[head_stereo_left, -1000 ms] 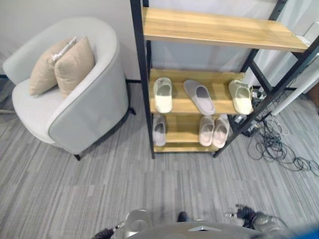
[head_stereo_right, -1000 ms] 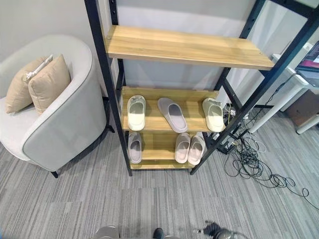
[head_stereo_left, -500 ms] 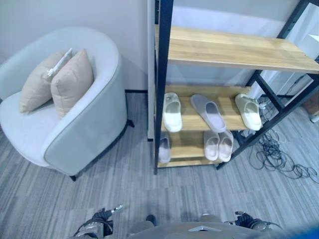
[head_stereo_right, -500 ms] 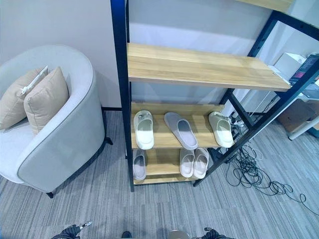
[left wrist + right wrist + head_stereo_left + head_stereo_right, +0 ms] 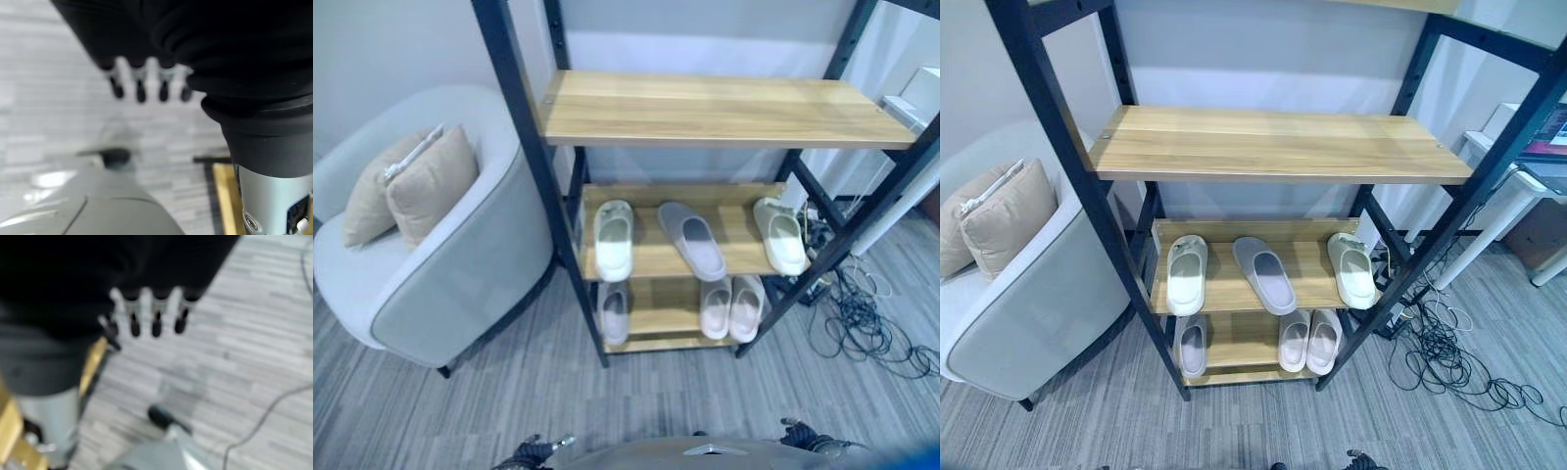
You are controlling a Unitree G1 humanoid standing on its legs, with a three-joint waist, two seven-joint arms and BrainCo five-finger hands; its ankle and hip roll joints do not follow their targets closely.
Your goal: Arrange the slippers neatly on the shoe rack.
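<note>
Slippers, six in all, lie on the two lower shelves of a black-framed shoe rack with wooden boards; no writing on any of them can be read. On the middle shelf there are three: a cream slipper at the left, a grey slipper in the centre lying at a slant with its toe toward the far left, and a second cream slipper at the right. The three are well apart from one another. On the bottom shelf there are three more: a single pale slipper at the left, and a pair of pale slippers side by side and touching at the right. The top shelf carries nothing. One light grey armchair stands to the left of the rack, with two beige cushions leaning together on its seat. A tangle of dark cables lies on the grey striped floor at the right of the rack. The left robot hand hangs low above the floor, its fingers straight and side by side, holding nothing. The right robot hand hangs likewise, fingers straight and empty.
</note>
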